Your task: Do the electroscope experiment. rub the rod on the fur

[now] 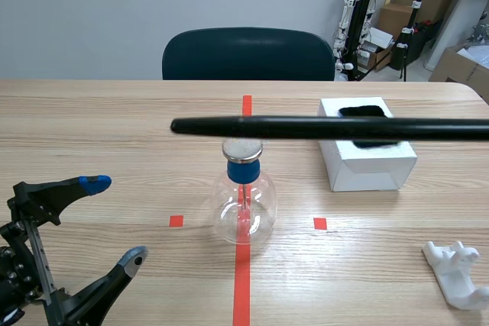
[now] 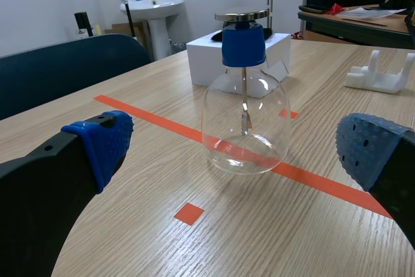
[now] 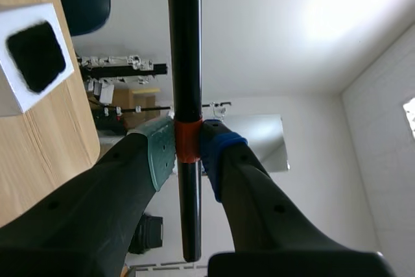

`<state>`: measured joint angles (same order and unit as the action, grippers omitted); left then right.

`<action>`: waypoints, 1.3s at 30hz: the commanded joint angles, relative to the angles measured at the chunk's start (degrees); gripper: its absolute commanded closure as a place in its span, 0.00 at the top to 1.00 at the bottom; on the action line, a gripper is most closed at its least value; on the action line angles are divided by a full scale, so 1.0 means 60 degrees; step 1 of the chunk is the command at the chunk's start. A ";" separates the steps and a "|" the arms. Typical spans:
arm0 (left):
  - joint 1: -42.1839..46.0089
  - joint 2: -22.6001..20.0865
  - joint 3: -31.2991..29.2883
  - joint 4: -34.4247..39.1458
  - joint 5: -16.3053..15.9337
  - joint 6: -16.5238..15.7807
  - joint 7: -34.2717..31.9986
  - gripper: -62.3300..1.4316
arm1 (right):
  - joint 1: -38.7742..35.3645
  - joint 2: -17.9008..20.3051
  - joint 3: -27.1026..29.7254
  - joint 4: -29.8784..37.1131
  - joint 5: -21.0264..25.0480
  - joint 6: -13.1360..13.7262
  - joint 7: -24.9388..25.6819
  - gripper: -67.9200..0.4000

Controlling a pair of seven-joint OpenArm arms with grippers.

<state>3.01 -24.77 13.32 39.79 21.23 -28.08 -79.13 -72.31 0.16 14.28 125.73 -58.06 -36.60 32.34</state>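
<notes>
The right pincer (image 3: 188, 150) is clamping the rod (image 1: 321, 127), holding it level well above the flask (image 1: 244, 204); the left pincer (image 1: 114, 221) is gaping wide beside the flask.

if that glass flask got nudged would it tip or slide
Probably fragile: the flask looks like thin clear glass. Its round body narrows to a blue stopper and metal disc up high, so a high push may tip it; a low one likely slides it.

A dark chair (image 1: 248, 53) and a white bracket (image 1: 457, 269) are visible.
</notes>
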 commanded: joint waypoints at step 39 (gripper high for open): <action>-0.0029 -0.0029 -0.0069 0.0109 -0.0102 0.0015 -0.0138 1.00 | 0.0444 -0.0747 0.4637 -0.4091 0.4164 0.0597 0.4878 0.02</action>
<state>3.01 -24.77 13.32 39.79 21.23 -28.08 -79.13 -70.11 -4.43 41.89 99.66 -34.35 -32.53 61.82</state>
